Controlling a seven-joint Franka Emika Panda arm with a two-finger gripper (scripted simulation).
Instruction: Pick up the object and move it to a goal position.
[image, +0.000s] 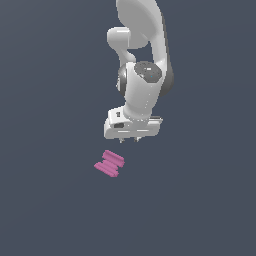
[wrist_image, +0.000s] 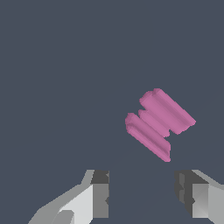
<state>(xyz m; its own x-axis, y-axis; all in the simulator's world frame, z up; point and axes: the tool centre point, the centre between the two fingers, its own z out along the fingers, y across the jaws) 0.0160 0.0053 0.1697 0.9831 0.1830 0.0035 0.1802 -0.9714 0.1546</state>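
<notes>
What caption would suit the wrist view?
Open hand hovering above a small pink ridged block lying on a plain dark grey floor.

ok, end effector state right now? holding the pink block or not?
End effector: open, holding nothing. The pink ridged block lies on the floor, apart from both fingers, not between them.

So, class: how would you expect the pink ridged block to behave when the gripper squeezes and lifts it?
The pink ridged block looks rigid, so it probably won't flex. It lies flat on broad bars, so it should slide rather than roll. It is smaller than the open gripper, so it is likely light; its narrower middle might give the fingers a seat.
</notes>
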